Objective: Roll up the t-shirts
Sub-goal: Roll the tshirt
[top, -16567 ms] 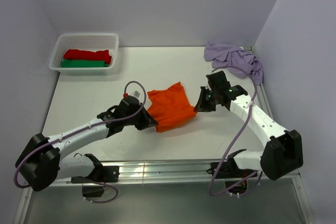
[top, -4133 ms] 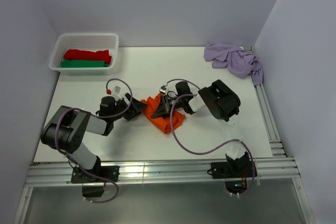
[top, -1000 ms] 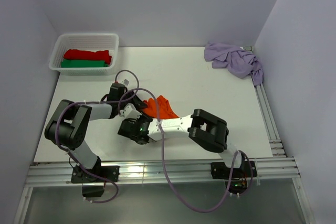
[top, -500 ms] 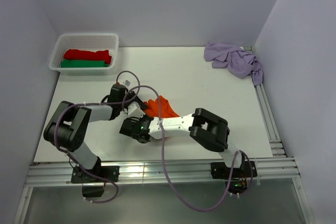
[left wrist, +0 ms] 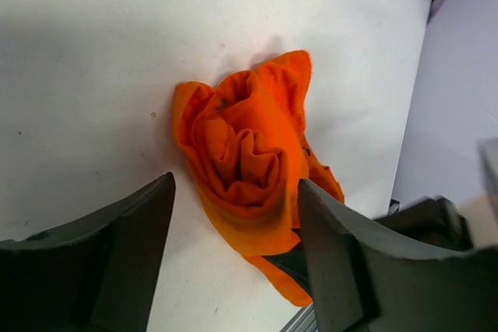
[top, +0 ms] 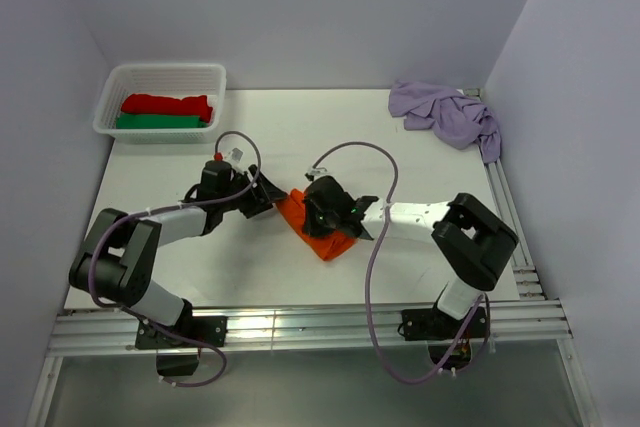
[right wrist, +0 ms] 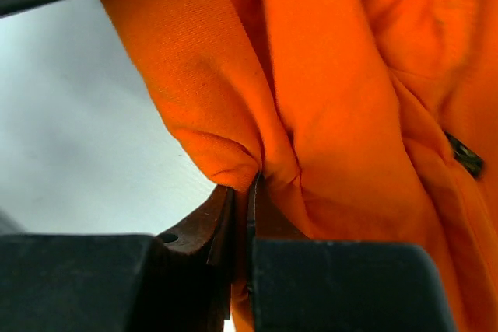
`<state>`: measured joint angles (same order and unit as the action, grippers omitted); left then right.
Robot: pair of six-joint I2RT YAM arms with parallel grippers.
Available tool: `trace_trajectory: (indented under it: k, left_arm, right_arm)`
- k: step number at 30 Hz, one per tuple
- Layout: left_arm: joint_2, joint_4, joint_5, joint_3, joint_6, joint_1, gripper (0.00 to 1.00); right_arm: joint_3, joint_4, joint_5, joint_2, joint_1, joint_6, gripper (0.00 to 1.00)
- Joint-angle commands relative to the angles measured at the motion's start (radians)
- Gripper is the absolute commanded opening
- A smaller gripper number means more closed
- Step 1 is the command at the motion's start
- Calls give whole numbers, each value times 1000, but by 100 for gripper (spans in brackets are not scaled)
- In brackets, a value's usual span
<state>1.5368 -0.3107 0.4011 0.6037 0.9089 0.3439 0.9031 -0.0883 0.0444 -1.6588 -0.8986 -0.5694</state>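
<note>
The bright orange t-shirt (top: 305, 230) lies rolled into a loose bundle near the middle of the table; its spiral end faces the left wrist view (left wrist: 245, 153). My left gripper (top: 268, 203) stands open just left of the roll, and its fingertips (left wrist: 159, 200) flank the roll's near end without touching it (left wrist: 233, 192). My right gripper (top: 320, 217) sits over the roll from the right, shut on a fold of orange cloth (right wrist: 251, 184). The pale lilac t-shirt (top: 447, 113) lies crumpled at the back right corner. The red (top: 166, 104) and green (top: 158, 121) t-shirts lie rolled in the basket.
The white mesh basket (top: 212, 77) stands at the back left corner. Metal rails run along the table's right edge (top: 508, 222) and front edge (top: 300, 325). Walls close in the back and both sides.
My left gripper has opened and let go of the orange roll. My right gripper has shut on the cloth and swung from the roll's front left to its right side.
</note>
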Motion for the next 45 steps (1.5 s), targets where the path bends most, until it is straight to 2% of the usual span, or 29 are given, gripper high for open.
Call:
trace_trajectory:
  k: [1,5,8,11,14,18,20,23,29,35,37,45]
  left_arm:
    - [-64,-91,39,-22,-18,-20,72]
    - [-86,-137,61,-53,-24,-29,73]
    - [-89,-186,73,-85,-18,-29,73]
    - [-76,-231,79,-113,-16,-29,72]
    - [-52,-263,84,-137,-13,-29,72]
    - [-17,-359,88,-159,-5,-26,72]
    - [8,-393,88,-165,-2,-22,73]
    - [55,-470,90,-159,10,-16,74]
    - [190,-637,108,-131,60,4,77]
    - [215,-774,81,-148,100,24,88]
    - [204,-762,74,-142,99,29,93]
    - [270,-697,30,-99,94,53,91]
  right_arm:
    - [-104,160,-294,4,55,-63,0]
    - [-202,393,-523,-8,168,-142,0]
    - [-228,484,-684,-82,254,-201,0]
    - [-279,713,-829,-156,337,-300,0]
    - [-271,797,-952,-258,400,-374,0]
    - [-240,878,-1040,-384,432,-461,0]
    - [-230,862,-1060,-409,448,-459,0]
    - [-199,750,-1069,-412,452,-390,0]
    - [-162,690,-1091,-418,466,-362,0]
    - [-132,637,-1097,-435,468,-346,0]
    - [-130,633,-1094,-434,469,-345,0]
    - [-130,641,-1092,-434,469,-350,0]
